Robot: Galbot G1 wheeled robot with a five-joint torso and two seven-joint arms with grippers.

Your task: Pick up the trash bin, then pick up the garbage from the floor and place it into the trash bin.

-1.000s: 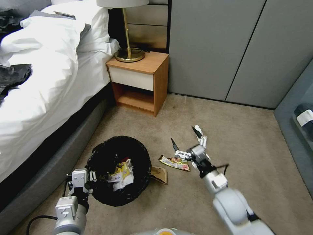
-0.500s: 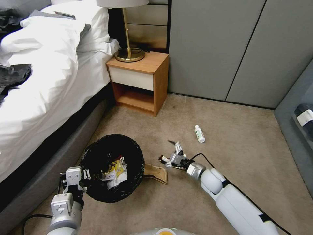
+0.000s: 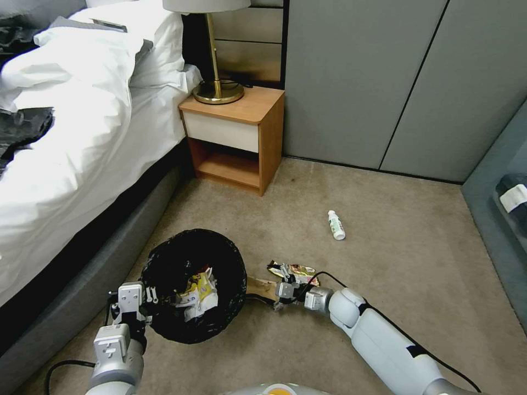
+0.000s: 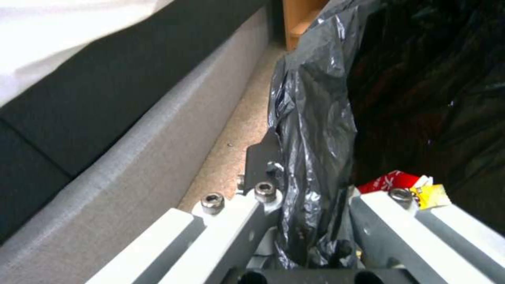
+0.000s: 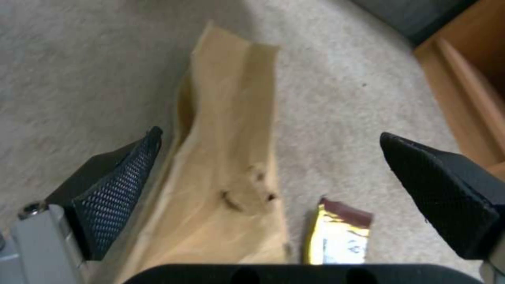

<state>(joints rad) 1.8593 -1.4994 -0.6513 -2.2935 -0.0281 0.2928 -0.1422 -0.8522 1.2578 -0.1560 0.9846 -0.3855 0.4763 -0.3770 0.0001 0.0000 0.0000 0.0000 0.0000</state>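
Brown paper bag (image 5: 231,189) flat on carpet between wide-spread right gripper (image 5: 274,185) pads, left gripper (image 4: 310,221) clamped on trash bin (image 3: 164,263) rim.

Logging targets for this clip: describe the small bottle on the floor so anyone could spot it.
Start at the wooden nightstand by the bed, then look across the carpet toward the grey wall panels. The small white bottle lies there on its side, alone, apart from the litter beside the trash bin.

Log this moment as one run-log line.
left pincer: shut on trash bin rim | right pincer: open, low over brown paper bag | small white bottle: on floor
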